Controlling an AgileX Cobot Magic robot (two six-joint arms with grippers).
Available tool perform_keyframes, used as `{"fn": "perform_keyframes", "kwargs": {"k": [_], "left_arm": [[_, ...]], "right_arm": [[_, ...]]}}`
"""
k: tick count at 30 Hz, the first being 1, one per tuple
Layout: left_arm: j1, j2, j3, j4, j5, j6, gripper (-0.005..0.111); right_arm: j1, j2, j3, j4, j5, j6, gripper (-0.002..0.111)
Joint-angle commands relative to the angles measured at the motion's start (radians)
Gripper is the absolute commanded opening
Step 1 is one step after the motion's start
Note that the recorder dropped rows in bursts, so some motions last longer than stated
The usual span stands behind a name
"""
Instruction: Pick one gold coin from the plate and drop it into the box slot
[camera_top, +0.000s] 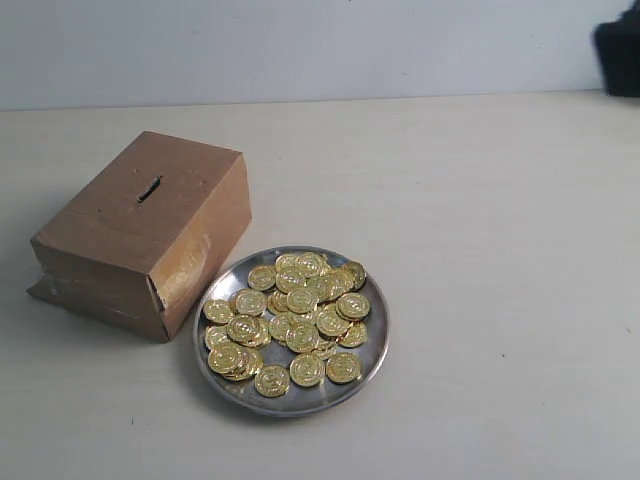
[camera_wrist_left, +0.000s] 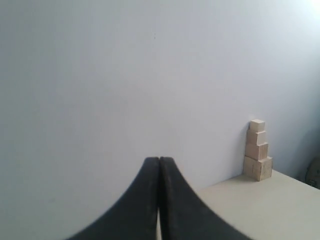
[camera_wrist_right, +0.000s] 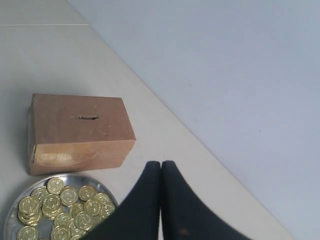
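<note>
Exterior view: box (camera_top: 140, 235) on the table (camera_top: 500, 300), slot (camera_top: 150, 189) in its top face, plate (camera_top: 375, 365) just beside its near corner, heaped with gold coins (camera_top: 290, 320); dark shape (camera_top: 618, 60) at the far right edge, possibly part of an arm, too cropped to tell. Left wrist view: left gripper (camera_wrist_left: 159, 200), jaws pressed together with nothing between them, facing a wall and a stack of wooden blocks (camera_wrist_left: 257, 150), away from the plate. Right wrist view: right gripper (camera_wrist_right: 161, 200), likewise closed and empty, plate and box ahead. Handling note: right side looks better placed; part the jaws before descending, choose a loose coin at the pile's fringe, pinch it by its rim, carry it edge-on in line with the slot.
</note>
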Motion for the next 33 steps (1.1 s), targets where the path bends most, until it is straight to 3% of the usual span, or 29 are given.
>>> {"fn": "perform_keyframes", "kwargs": {"k": [1,19,24,33], "left_arm": [[0.0,-0.045,0.007,-0.002,-0.009,0.003,0.0],[-0.003,-0.095,0.013,-0.002,-0.012,0.003,0.0],[0.079,-0.213,0.041,-0.002,-0.036,0.003,0.0],[0.281,-0.429,0.089,-0.002,-0.048,0.003,0.0]], "right_arm": [[0.001,-0.076,0.007,-0.007,0.082,0.017,0.0],[0.001,-0.165,0.007,-0.001,0.082,0.017,0.0],[-0.08,-0.219,0.007,0.085,0.081,0.017,0.0],[-0.402,-0.365,0.007,0.176,0.081,0.017,0.0]]}}
